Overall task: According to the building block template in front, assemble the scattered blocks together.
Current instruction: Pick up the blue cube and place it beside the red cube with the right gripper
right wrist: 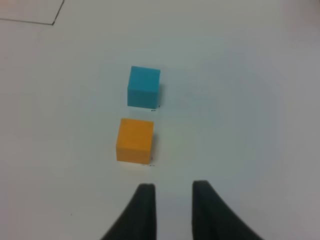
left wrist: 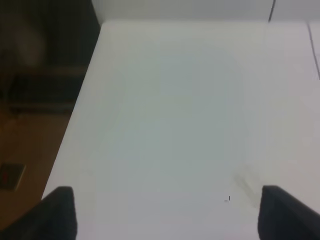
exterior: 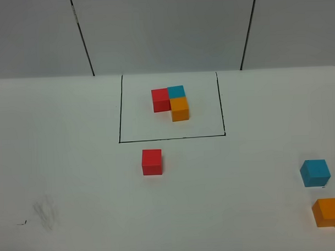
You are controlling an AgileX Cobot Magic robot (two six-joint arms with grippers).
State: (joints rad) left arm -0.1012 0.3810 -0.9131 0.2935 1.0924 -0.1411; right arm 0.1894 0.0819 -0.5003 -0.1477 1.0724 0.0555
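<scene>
My left gripper (left wrist: 166,194) hangs over bare white table (left wrist: 165,115) with its fingers spread wide and nothing between them; a small black mark (left wrist: 227,199) lies on the surface just ahead. My right gripper (right wrist: 172,189) has its fingers drawn in close together, empty.

Just ahead of my right fingers sits the orange cube (right wrist: 135,140), flat on the table and clear of them. The teal-blue cube (right wrist: 143,86) stands just beyond it, near but not touching. In the high view both are at the table's right edge.

The red cube (exterior: 151,162) sits alone near the middle, well apart from those two, just outside the near side of the black rectangle (exterior: 171,138). Inside that frame is the template (exterior: 171,102): red and teal-blue cubes side by side, with orange joined in front of the teal-blue one.
</scene>
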